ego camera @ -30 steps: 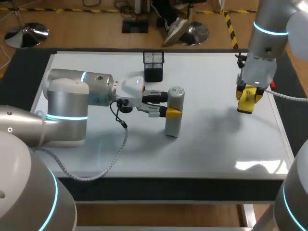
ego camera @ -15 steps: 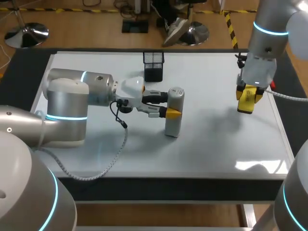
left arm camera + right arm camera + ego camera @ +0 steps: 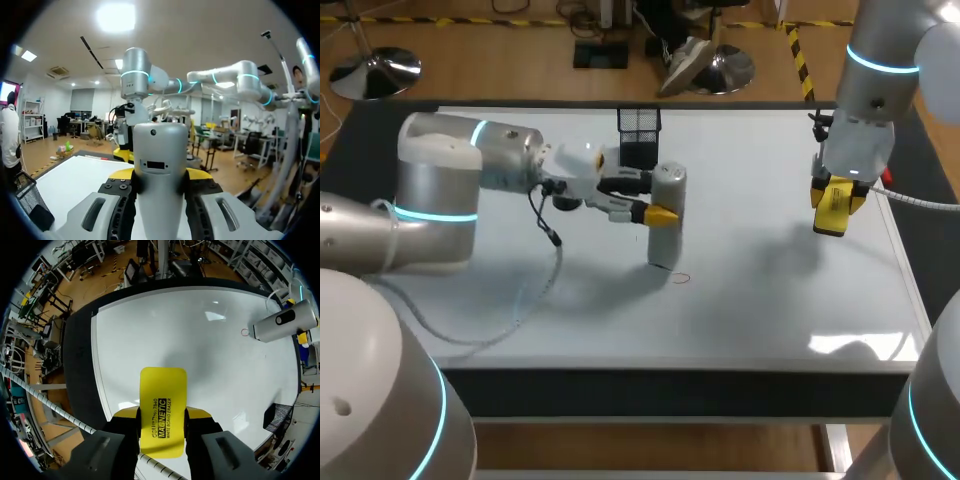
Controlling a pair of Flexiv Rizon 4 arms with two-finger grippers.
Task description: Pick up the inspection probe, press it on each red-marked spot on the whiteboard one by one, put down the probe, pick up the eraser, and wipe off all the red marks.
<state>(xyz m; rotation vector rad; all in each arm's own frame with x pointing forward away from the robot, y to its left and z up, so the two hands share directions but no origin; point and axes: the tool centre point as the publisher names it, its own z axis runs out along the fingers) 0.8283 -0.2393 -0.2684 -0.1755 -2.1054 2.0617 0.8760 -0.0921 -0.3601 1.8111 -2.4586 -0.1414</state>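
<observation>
Grey probe point(image 3: 662, 242) stands almost upright in the left gripper point(image 3: 661, 200), which is clenched on its upper half from two sides. The probe is near the middle of the whiteboard point(image 3: 770, 170). Its foot is either just over the surface or barely on it; I cannot tell which. One small red mark point(image 3: 680, 278) lies at about 4 o'clock from the foot, just beside it and not under it. The black basket point(image 3: 639, 135) is at 12 o'clock from the probe, apart from it. The right gripper point(image 3: 840, 192) hangs at 3 o'clock of the board, near its edge, and grasps the yellow eraser point(image 3: 831, 222) above the surface.

The step in hand is, I think, lifting the probe away from the mark. To do it well, the left arm should first carry the probe up and away from the red ring, and only then put it down. The probe should be vertical, so that the foot meets the board flat and does not slip. The grasp must be firm, because a push from below can slide the probe up between the fingers. The right arm is well apart and needs no move.
</observation>
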